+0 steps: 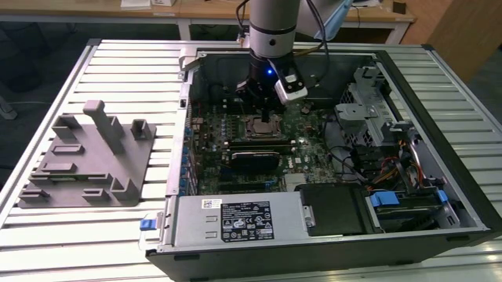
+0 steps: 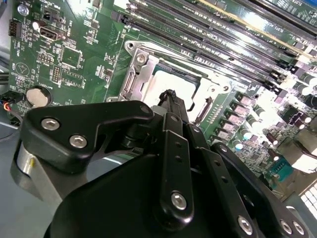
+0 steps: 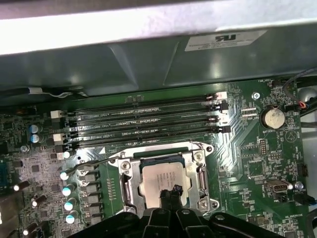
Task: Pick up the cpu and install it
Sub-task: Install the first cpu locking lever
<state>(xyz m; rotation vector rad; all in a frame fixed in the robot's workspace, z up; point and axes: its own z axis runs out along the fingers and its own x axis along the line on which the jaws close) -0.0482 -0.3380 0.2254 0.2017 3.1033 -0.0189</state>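
Sitting flat inside the metal socket frame point(image 3: 200, 173) is the cpu point(image 3: 161, 179), a small square chip with a shiny silver top, and both wrist views show its edges running parallel to the frame's inner sides. The black two-fingered pincer point(image 3: 171, 191) hangs right over the chip's middle with its tips pressed together and nothing visible between them.

The step in hand looks like the seating of the chip. Done well, that means keeping the chip level, letting it settle under its own weight, and giving it no sideways shove, since a skewed chip could harm the contacts beneath it. Any move of the pincer near it is best made straight along the socket's axis.

Beyond the frame lie the long black memory slots point(image 3: 143, 119) on the green motherboard point(image 3: 247, 158). All of this sits inside the open black computer case point(image 1: 314, 265), which rests on the pale slatted desk point(image 1: 117, 64). A grey moulded fixture point(image 1: 86, 164) stands well apart on the exterior view's left.

The pincer's own body covers the chip's near edge in both wrist views, so whether the tips touch the silver top cannot be told. The contacts under the chip are hidden, but the frame's lever can be made out.
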